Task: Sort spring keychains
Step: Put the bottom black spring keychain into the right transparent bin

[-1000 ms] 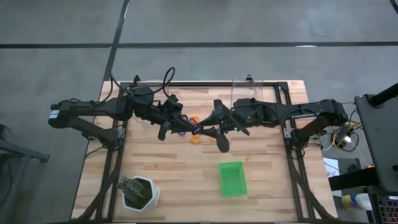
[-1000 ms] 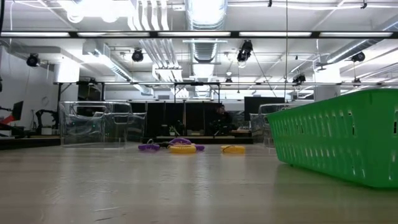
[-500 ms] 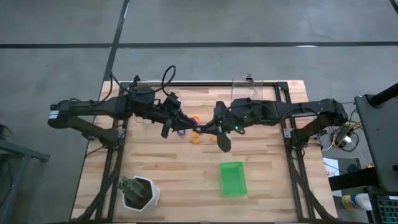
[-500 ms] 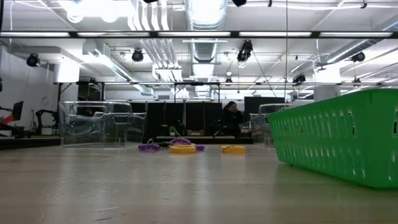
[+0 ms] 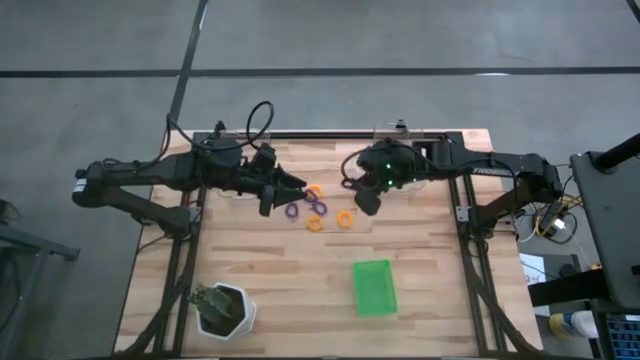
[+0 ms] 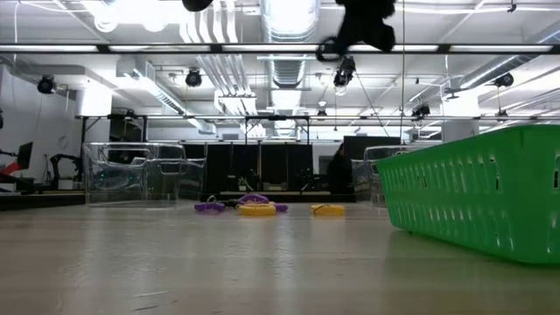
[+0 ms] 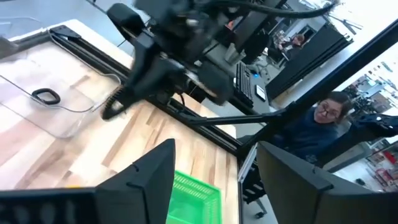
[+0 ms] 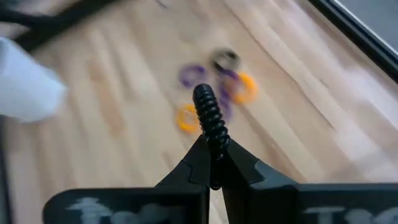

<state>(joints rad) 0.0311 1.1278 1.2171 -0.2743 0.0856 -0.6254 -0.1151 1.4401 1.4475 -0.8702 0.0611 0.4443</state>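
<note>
Several spring keychains lie loose on the wooden table: orange ones (image 5: 314, 191) (image 5: 344, 218) (image 5: 313, 224) and purple ones (image 5: 293, 211) (image 5: 320, 208). The low view shows them as a flat row (image 6: 256, 208). My right gripper (image 8: 214, 146) hangs above and to the right of them (image 5: 362, 198), shut on a black spring keychain (image 8: 208, 115). My left gripper (image 7: 216, 149) stands open just left of the pile (image 5: 292, 190), with nothing between its fingers. Another black keychain (image 7: 45, 96) lies in a clear bin. My right gripper pinches the black keychain's coil (image 8: 214, 138) between its two fingertips. The loop shows edge-on and sticks out past the fingertips. It is lifted clear, high above the table and the loose keychains.
A green tray (image 5: 374, 287) stands near the front, right of centre, and fills the low view's right side (image 6: 472, 192). Clear bins (image 6: 140, 179) (image 5: 400, 140) stand along the far edge. A white pot (image 5: 226, 310) sits at the front left. A person (image 7: 329, 118) is beyond the table.
My right gripper has shut on the black keychain at the pile, come down and gone toward the far right edge with it, holding it clear. My left gripper has opened and drawn back a little toward the left edge. The loose keychains have stayed in place.
</note>
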